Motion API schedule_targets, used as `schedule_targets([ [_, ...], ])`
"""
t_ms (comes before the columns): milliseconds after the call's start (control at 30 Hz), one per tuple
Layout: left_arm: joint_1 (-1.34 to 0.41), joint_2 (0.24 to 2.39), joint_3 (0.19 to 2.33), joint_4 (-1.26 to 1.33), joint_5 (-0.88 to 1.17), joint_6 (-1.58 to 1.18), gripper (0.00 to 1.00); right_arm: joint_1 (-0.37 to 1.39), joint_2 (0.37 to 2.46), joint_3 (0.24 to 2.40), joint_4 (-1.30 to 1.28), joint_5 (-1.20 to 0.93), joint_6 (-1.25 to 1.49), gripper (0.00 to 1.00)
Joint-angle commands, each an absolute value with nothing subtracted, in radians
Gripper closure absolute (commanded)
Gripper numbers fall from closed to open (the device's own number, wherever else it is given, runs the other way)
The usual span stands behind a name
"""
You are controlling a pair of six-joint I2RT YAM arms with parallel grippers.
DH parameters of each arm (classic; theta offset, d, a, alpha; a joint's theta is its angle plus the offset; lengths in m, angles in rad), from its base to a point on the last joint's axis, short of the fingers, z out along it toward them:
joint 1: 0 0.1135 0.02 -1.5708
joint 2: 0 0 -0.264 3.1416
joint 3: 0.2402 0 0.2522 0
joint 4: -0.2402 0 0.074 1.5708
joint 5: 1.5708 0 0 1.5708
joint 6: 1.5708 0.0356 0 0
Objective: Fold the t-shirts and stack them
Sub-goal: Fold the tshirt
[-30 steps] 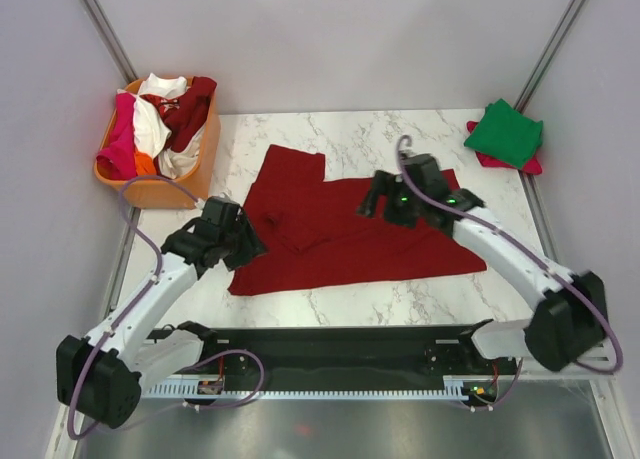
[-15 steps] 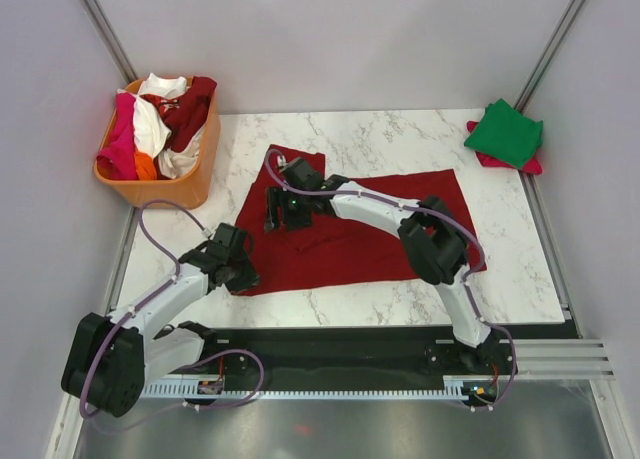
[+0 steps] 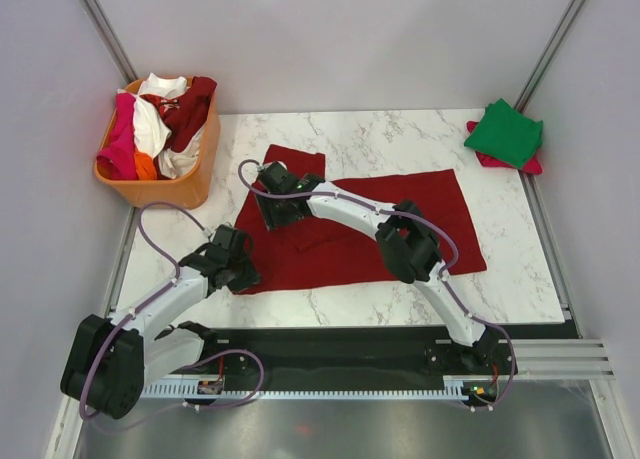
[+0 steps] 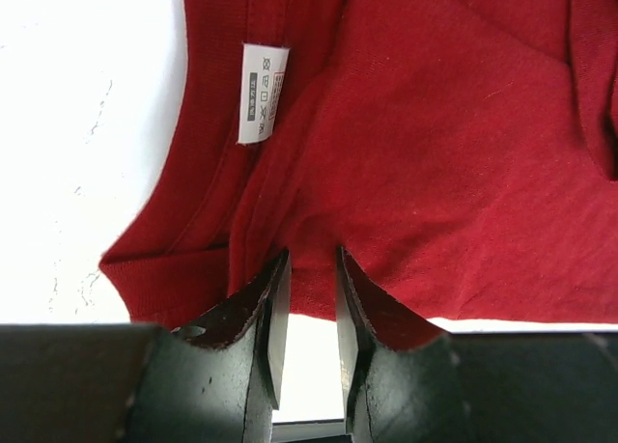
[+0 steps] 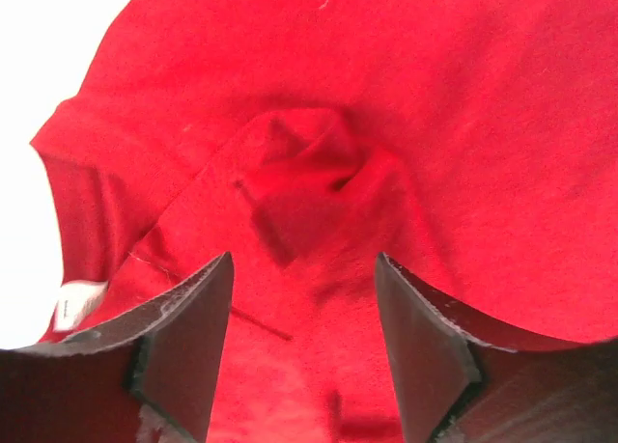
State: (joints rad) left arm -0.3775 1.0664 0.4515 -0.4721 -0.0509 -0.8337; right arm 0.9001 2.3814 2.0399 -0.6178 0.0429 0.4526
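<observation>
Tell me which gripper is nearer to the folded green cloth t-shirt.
Right. The right gripper is over the spread dark red cloth t-shirt, far left of the green t-shirt; the left gripper is farther, at that shirt's near-left corner.

Your white marble-look table (image 3: 350, 129) has a dark red cloth t-shirt (image 3: 430, 204) spread mid-top, plus a folded pink-red cloth t-shirt (image 3: 531, 165) in the far right corner.

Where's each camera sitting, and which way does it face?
Top external: overhead behind the bases, facing down at the table; both arms show.
Left wrist: above left hand, facing dark red t-shirt's hem; fingers show.
Right wrist: above right hand, facing its bunched fold; fingers show.
Shared: both wrist views show the white label.
</observation>
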Motion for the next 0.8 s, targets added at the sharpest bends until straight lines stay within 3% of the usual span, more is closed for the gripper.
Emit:
schedule_targets([
  [0,-0.382,1.074,0.423,-0.443,-0.081,-0.859,0.68,0.911,2.427,2.138,-0.684,0.173,0.388,0.33],
  [167,-0.382,1.066,0.423,-0.445,-0.074,-0.856,0.70,0.914,2.453,2.167,-0.693,0.189,0.374,0.41],
  [333,-0.382,1.035,0.393,-0.446,-0.046,-0.880,0.76,0.914,2.471,2.180,-0.692,0.195,0.370,0.55],
  [433,-0.382,1.025,0.374,-0.451,-0.041,-0.905,0.87,0.916,2.471,2.190,-0.693,0.201,0.367,0.69],
  [467,-0.382,1.023,0.370,-0.453,-0.041,-0.910,0.97,0.916,2.471,2.194,-0.693,0.207,0.362,0.76],
  [500,-0.382,1.019,0.370,-0.456,-0.040,-0.913,0.98,0.914,2.467,2.197,-0.692,0.209,0.359,0.78],
  [767,-0.382,0.982,0.382,-0.505,-0.035,-0.923,0.98,0.914,2.442,2.253,-0.696,0.273,0.210,0.83],
])
